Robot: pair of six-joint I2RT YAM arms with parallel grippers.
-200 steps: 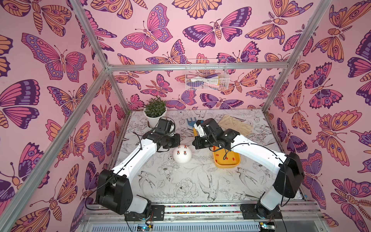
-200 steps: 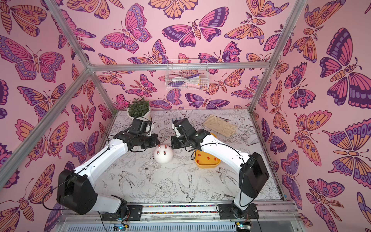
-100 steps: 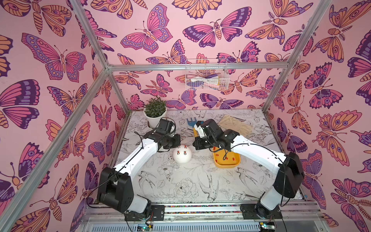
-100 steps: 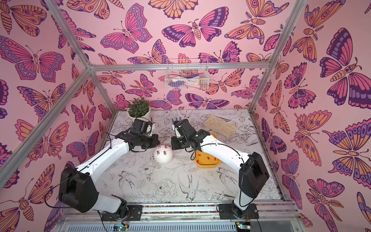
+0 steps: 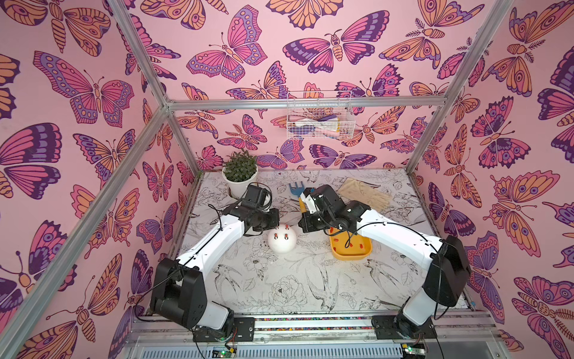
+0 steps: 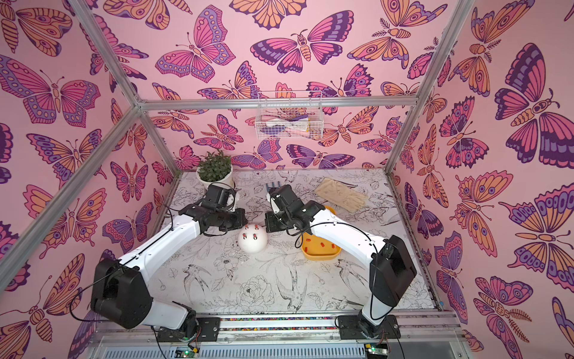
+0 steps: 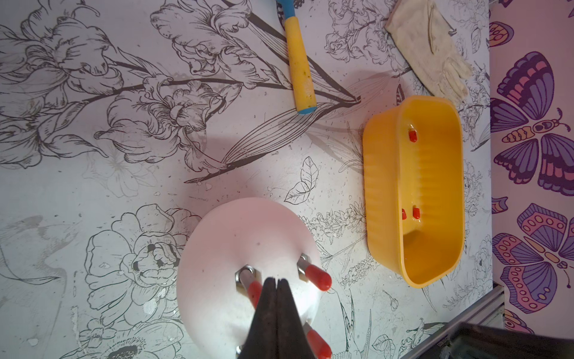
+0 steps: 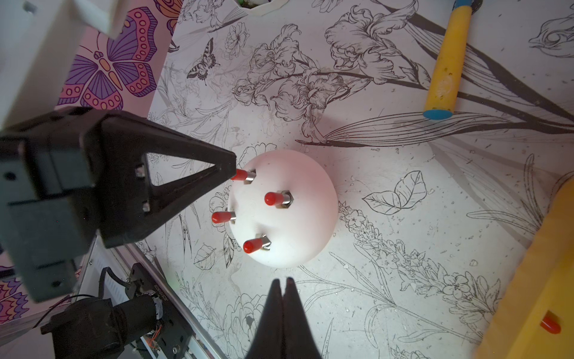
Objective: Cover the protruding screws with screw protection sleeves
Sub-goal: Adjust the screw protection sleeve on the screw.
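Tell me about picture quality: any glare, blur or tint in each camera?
Left wrist view: the white dome shows glare and a pink tint, and the left fingers are blurred. Right wrist view: the red caps are sharp, the right fingers soft. Both top views: evenly lit, caps mere specks.

Overhead stereo pair; close wrist cameras

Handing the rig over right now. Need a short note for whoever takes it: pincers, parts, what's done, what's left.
Left pincer: shut, tip against the end of one sleeve on the white dome.
Right pincer: shut, empty, clear of the dome.
Done: all four protruding screws carry red screw protection sleeves.
Spares lie in the yellow tray.
Left: probably just confirm the touched sleeve is seated, then retract.
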